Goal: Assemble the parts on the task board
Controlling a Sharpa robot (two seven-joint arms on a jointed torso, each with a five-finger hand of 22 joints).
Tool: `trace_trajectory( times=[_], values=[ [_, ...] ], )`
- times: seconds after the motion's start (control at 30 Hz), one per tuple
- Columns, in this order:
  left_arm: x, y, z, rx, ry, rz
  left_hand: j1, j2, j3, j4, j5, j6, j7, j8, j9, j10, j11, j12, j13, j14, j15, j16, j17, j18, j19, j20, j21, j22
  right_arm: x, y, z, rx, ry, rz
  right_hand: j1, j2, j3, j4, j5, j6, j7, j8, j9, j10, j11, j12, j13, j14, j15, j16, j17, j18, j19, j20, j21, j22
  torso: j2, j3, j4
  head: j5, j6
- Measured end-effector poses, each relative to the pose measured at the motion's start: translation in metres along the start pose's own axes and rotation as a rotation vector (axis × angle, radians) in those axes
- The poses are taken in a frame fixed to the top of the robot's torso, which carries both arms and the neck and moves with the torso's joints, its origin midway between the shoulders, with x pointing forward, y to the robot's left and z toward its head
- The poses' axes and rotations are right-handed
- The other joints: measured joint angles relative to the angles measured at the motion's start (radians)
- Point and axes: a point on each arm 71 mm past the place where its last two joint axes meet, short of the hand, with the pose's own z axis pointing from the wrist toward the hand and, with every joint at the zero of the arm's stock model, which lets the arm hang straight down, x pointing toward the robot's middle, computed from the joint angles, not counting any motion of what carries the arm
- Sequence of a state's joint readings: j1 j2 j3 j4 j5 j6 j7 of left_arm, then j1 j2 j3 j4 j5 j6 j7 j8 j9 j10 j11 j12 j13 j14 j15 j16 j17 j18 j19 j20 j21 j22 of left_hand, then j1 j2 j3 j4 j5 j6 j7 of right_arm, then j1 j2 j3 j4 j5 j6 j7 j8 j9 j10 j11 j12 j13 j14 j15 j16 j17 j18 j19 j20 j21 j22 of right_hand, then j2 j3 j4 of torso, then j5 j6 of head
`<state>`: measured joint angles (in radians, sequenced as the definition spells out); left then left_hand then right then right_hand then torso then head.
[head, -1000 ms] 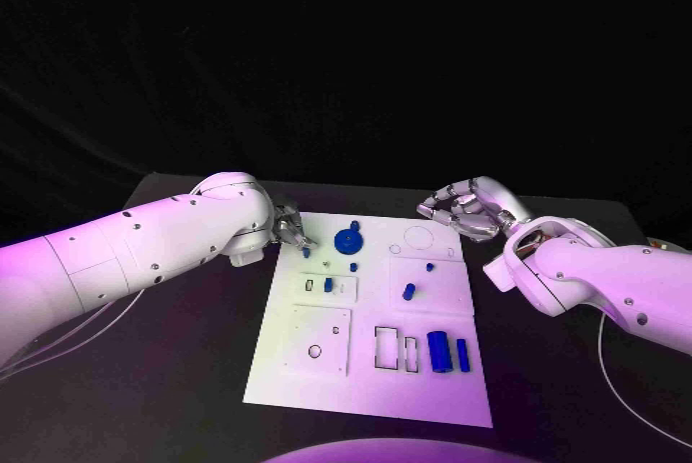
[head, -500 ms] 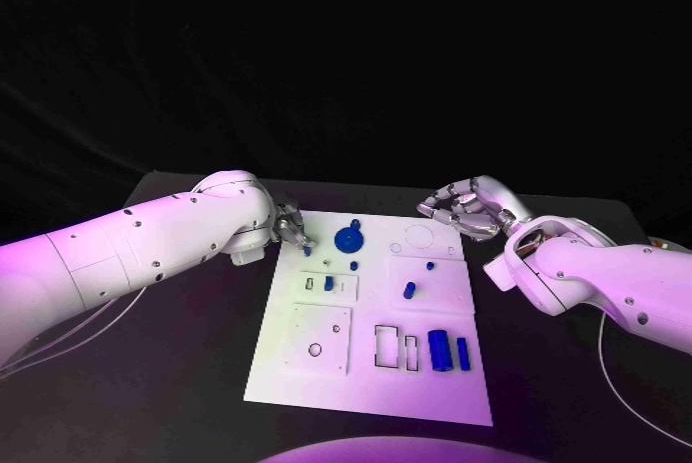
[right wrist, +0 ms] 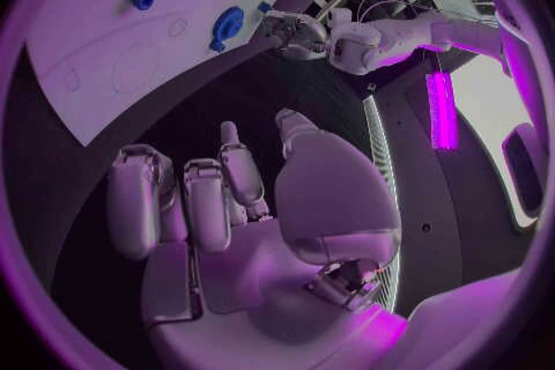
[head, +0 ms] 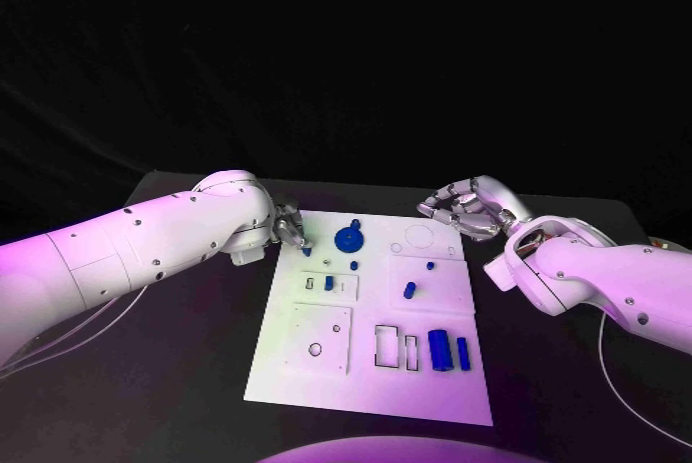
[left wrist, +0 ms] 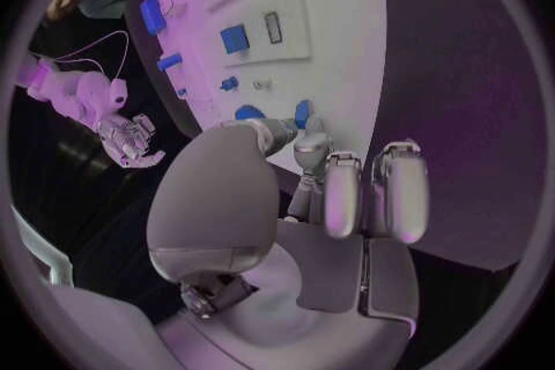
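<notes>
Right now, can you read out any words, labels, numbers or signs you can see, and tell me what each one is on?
None: no text is readable.
The task board bears only outlined recesses and blue parts, no legible marks.
The left hand and right hand show no labels.

A robotics lab; black table [head: 173, 383], dark backdrop (white task board [head: 296, 368] centred).
</notes>
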<state>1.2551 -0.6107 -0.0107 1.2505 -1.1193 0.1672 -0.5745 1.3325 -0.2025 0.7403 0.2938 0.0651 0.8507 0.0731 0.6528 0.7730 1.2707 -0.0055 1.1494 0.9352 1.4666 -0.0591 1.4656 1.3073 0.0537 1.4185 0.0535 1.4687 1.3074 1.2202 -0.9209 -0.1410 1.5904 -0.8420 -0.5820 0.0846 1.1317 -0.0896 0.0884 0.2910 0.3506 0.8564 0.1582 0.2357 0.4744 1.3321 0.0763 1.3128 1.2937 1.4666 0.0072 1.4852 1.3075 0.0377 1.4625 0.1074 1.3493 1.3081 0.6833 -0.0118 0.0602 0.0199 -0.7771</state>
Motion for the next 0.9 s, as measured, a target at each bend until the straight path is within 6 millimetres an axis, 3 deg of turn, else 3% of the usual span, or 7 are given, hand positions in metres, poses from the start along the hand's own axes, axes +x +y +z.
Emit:
trace_trajectory(
  times=[0.3, 0.5, 0.67, 0.9],
  values=[
    [0.0, 0.002, 0.0, 0.002, 0.013, -0.016, 0.001, -0.002, 0.0, 0.0, 0.001, -0.002, 0.002, 0.007, 0.006, 0.0, 0.0, 0.0, -0.002, 0.0, 0.0, 0.0, 0.0, 0.0, 0.0, 0.0, 0.0, 0.0, 0.0, 0.0, 0.0, 0.0, 0.0, 0.0, 0.0, 0.0, 0.0, 0.0, 0.0, 0.0, 0.0, 0.0, 0.0, 0.0, 0.0, 0.0, 0.0, 0.0, 0.0, 0.0, 0.0, 0.0, 0.0, 0.0, 0.0, 0.0, 0.0, 0.0003, 0.0001, 0.002, 0.001],
    [0.0, 0.007, -0.002, 0.016, 0.014, -0.046, -0.006, -0.023, 0.0, 0.0, 0.019, -0.002, 0.002, 0.014, 0.01, 0.013, 0.002, 0.0, 0.002, 0.0, 0.0, 0.0, 0.0, 0.0, 0.002, -0.002, 0.003, 0.0, 0.0, 0.0, 0.0, 0.0, 0.0, 0.0, -0.005, 0.005, 0.0, 0.0, 0.004, 0.0, 0.0, 0.0, 0.001, 0.0, 0.0, 0.0, 0.001, 0.0, 0.0, 0.0, 0.0, 0.0, 0.0, 0.0, 0.0, 0.0, 0.0, 0.0003, 0.0001, 0.003, 0.002],
    [0.0, 0.01, -0.007, 0.051, 0.004, -0.077, -0.023, -0.054, 0.0, 0.0, 0.102, 0.019, 0.0, 0.015, 0.014, 0.028, -0.002, 0.0, 0.014, 0.0, 0.0, 0.0, 0.0, 0.0, 0.012, -0.006, 0.013, 0.0, -0.001, -0.001, 0.0, 0.001, -0.001, -0.001, -0.005, 0.005, 0.0, 0.0, 0.004, 0.0, 0.0, 0.0, 0.001, 0.0, 0.0, 0.0, 0.001, 0.0, 0.0, 0.0, 0.0, 0.0, 0.0, 0.0, 0.0, 0.0, 0.0, 0.0003, 0.0001, 0.004, 0.002],
    [0.002, 0.012, -0.019, 0.117, -0.023, -0.117, -0.034, -0.065, 0.0, 0.0, 0.157, 0.036, -0.005, 0.015, 0.014, 0.045, -0.005, 0.007, 0.025, -0.002, -0.002, 0.0, 0.0, 0.0, 0.024, -0.009, 0.02, 0.0, -0.002, -0.001, -0.001, 0.003, -0.003, -0.001, -0.005, 0.005, 0.0, 0.0, 0.004, 0.0, 0.0, 0.0, 0.001, 0.0, 0.0, 0.0, 0.001, -0.004, -0.004, 0.0, 0.0, 0.0, 0.0, 0.0, 0.0, 0.0, 0.0, 0.0005, 0.0013, 0.002, 0.001]
  ],
)
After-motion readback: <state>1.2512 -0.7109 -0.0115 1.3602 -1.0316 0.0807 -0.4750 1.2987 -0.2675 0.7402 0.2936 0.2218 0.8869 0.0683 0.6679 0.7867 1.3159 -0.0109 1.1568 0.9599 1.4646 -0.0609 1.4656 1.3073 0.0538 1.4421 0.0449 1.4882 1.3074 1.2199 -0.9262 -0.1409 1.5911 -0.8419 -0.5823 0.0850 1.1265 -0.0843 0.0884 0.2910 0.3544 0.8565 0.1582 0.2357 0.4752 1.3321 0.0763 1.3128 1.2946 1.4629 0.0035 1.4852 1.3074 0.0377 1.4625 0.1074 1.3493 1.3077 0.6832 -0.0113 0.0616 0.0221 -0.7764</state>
